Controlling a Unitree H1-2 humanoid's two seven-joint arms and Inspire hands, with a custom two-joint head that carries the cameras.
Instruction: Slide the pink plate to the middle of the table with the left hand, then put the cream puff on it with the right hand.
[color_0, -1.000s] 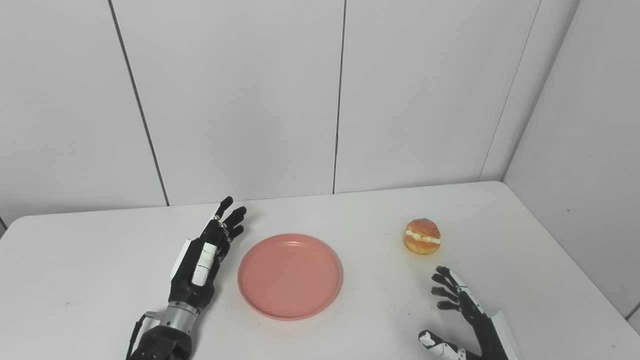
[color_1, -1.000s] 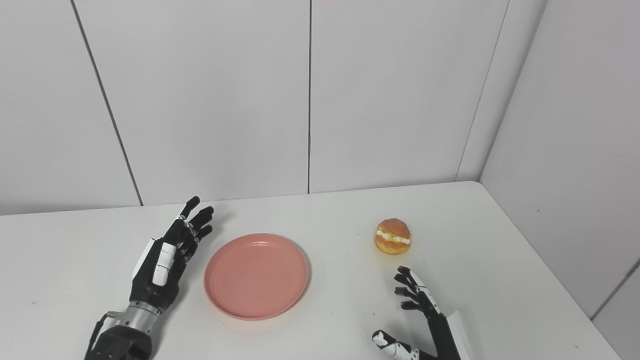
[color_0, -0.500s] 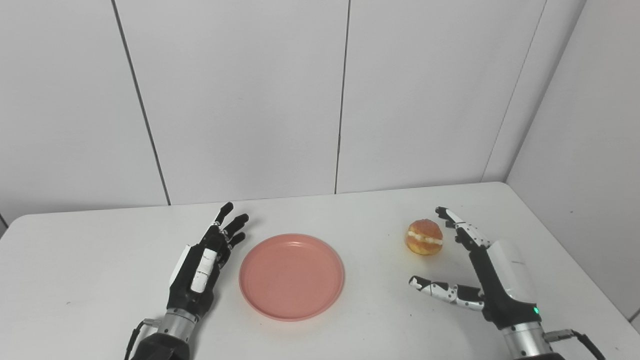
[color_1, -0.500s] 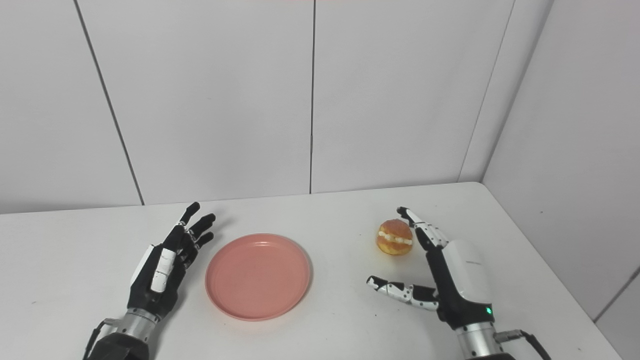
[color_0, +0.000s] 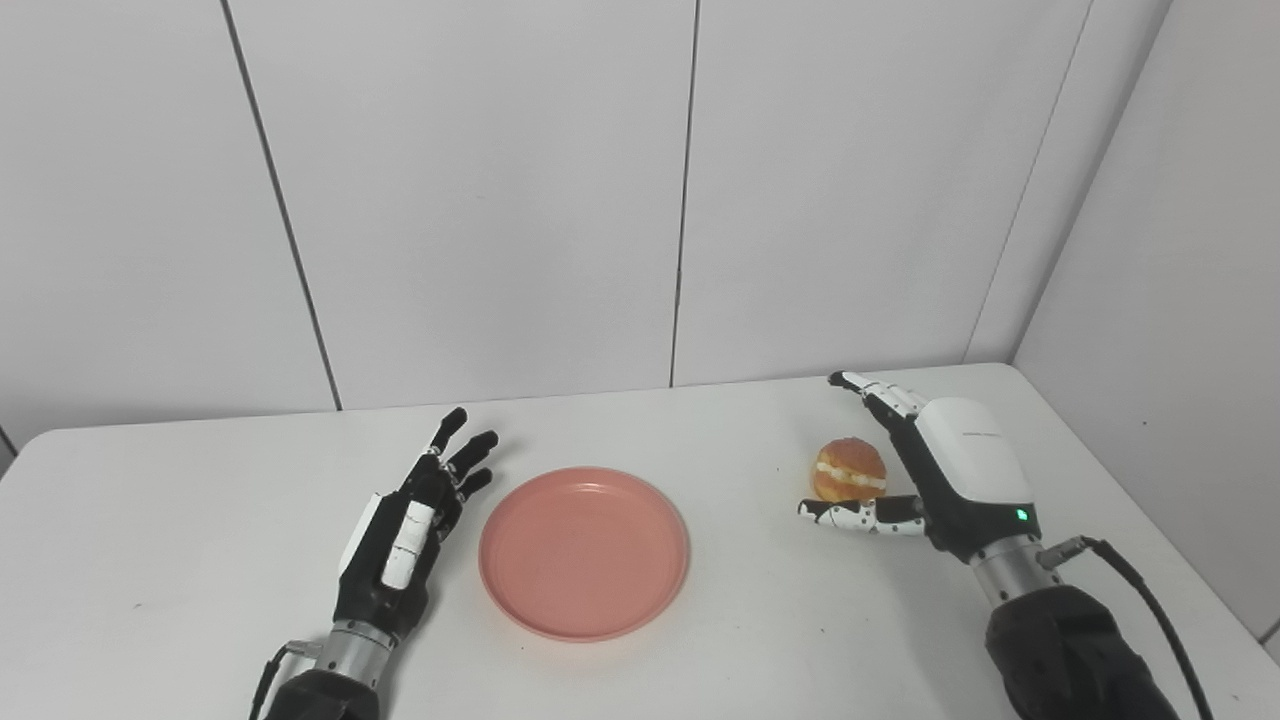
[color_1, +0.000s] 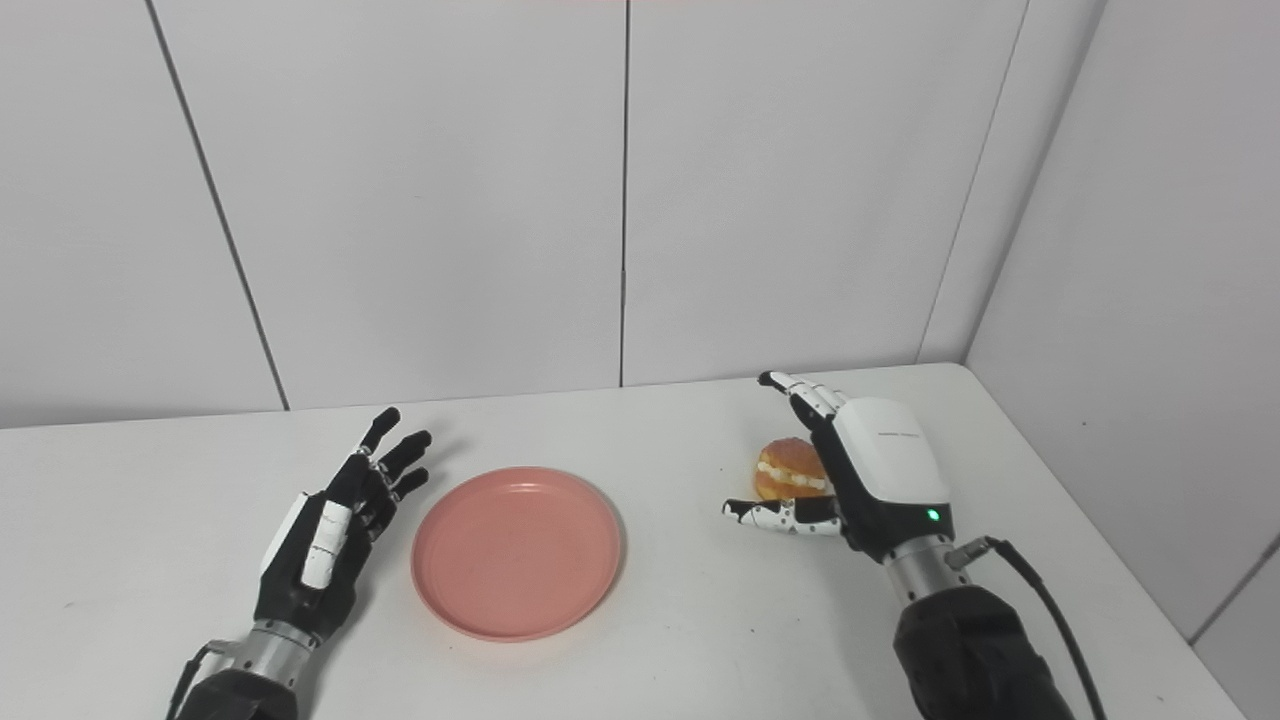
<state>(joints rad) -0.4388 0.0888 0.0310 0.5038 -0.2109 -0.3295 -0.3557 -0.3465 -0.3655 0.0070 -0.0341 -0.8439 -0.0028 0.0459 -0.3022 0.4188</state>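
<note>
Wide white tabletop (color_0: 640, 680) with rounded corners, backed by pale grey wall panels. Near its middle, a round, shallow, pink plastic plate (color_0: 584, 551), lying flat and bare. To the plate's left, just beside the rim but apart from it, the black-and-white left hand (color_0: 405, 525), fingers spread and stretched forward, holding nothing. To the right, the white-backed right hand (color_0: 925, 470), fingers and thumb apart, cupped around a small golden cream puff with a white filling line (color_0: 847, 469); fingers reaching past its far side, thumb lying in front on the near side, not yet closed on it, contact too fine to judge. Cream puff resting on the table, well apart from the plate. Likely risks from here: closing too hard, crushing the soft pastry and squeezing out filling; closing off-centre, nudging it away across the smooth surface; a loose hold, dropping it short of the plate or on the rim.
</note>
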